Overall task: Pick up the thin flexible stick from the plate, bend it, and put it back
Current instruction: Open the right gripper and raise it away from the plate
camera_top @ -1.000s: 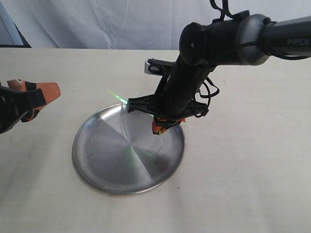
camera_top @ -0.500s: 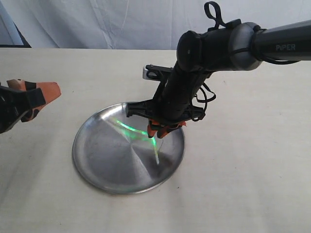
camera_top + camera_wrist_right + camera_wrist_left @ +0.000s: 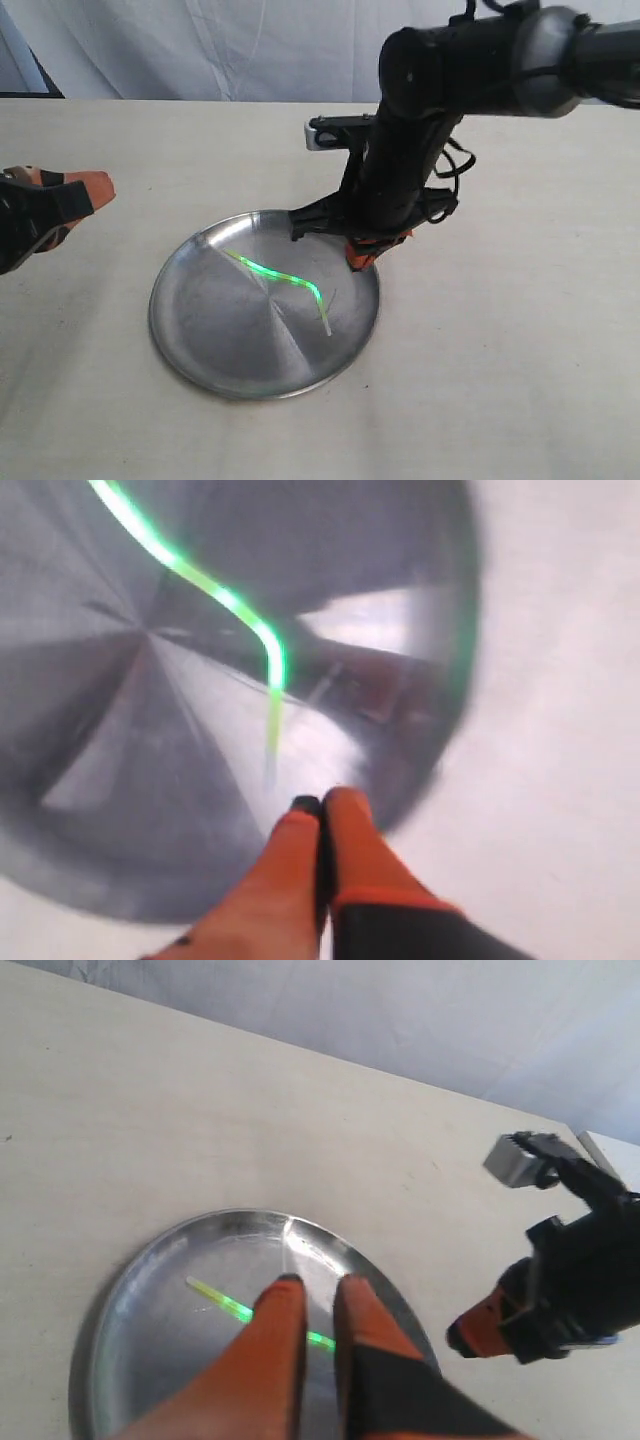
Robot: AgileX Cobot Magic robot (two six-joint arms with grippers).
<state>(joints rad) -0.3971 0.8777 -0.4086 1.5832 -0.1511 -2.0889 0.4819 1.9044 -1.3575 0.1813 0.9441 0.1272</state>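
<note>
Nearest to us the plate [image 3: 200, 340] sits on the table [image 3: 500, 380], and we see the thin flexible stick [image 3: 280, 276] lying in it, bent into a wave, held by nothing. Just above the plate's right side the right end effector [image 3: 362, 257] hangs with its orange fingers pressed together and empty. Off to the side, the left end effector [image 3: 95, 186] shows its fingers nearly together, empty. We read no lettering anywhere.

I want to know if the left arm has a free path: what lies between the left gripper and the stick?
In the exterior view, only bare table and plate surface separate the left gripper from the stick.
</note>
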